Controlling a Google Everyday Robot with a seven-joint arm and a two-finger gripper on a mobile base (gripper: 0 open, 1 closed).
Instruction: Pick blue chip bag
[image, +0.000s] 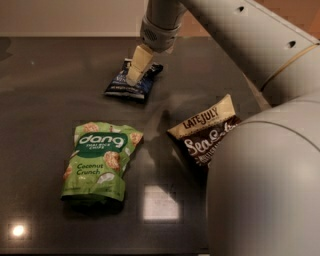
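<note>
The hand hangs right over the blue bag at the far side of the table. Left of that bag there's open dark tabletop, plenty of room to pass. The green bag lies well apart toward the near side, with a free lane between the two. The brown bag sits off to the right, also apart from the blue one. The arm spans the right side, its bulk hiding the near right corner.
</note>
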